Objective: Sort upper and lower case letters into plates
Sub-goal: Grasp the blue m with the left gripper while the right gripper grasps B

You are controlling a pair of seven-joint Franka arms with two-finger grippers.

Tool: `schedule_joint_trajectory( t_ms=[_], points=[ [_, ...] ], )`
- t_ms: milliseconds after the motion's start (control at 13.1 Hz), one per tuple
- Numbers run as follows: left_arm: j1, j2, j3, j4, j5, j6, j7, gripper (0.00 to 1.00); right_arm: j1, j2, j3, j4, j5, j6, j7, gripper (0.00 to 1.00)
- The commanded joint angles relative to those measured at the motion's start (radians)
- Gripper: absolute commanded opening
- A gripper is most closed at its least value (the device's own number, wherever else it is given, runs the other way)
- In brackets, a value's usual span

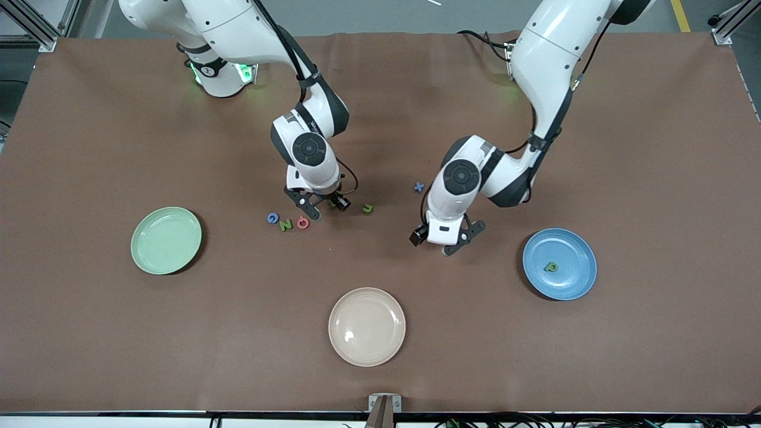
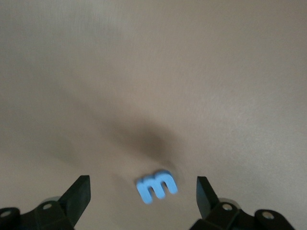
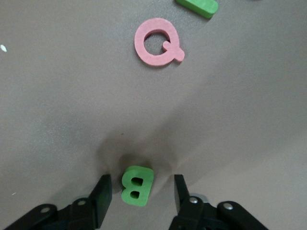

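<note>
Right wrist view: the right gripper [image 3: 141,191] is shown low over the surface [image 1: 89,333] with its fingers [image 3: 102,193] spread on either side of the green B [image 3: 137,185], not yet pinching it. The pink-red Q [image 3: 158,42] lies near, and another green letter [image 3: 197,6] is cut off at the picture's edge. In the left wrist view, the left gripper [image 2: 143,194] is seen with fingers spread wide around the blue m [image 2: 157,186]. In the front view, a green p [image 1: 552,267] lies in the blue plate [image 1: 559,263]; the mint green plate [image 1: 166,240] and the cream-beige plate [image 1: 367,326] hold nothing. The blue G [image 1: 273,218], green N [image 1: 286,224], green n [image 1: 368,208] and blue x [image 1: 419,187] lie loose on the surface.

The B appears off-centre between the right fingers, so on closing it could be pushed aside or tipped rather than gripped. The m sits in a far wider gap and, being small and slightly askew, could be twisted or squeezed out of the grip.
</note>
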Motion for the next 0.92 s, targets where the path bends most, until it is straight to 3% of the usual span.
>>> schedule_joint_trajectory(
  t_ms=[0, 305, 611, 763, 840],
  points=[
    [-0.038, 0.031, 0.016, 0.041, 0.019, 0.004, -0.164, 0.95, 0.013, 0.01, -0.007, 0.008, 0.014, 0.012, 0.01, 0.42],
    [-0.065, 0.043, 0.039, 0.047, 0.044, 0.004, -0.282, 0.88, 0.022, 0.01, -0.007, 0.009, 0.014, 0.012, 0.01, 0.19],
    [-0.071, 0.054, 0.037, 0.047, 0.069, 0.004, -0.334, 0.8, 0.027, -0.017, -0.012, 0.029, 0.003, -0.021, 0.002, 0.1],
    [-0.072, 0.074, 0.037, 0.068, 0.069, 0.004, -0.342, 0.78, 0.005, -0.125, -0.023, 0.069, -0.032, -0.201, -0.047, 0.08],
    [-0.072, 0.085, 0.037, 0.08, 0.069, 0.004, -0.351, 0.76, -0.027, -0.162, -0.044, 0.136, -0.072, -0.377, -0.117, 0.06]
  ],
)
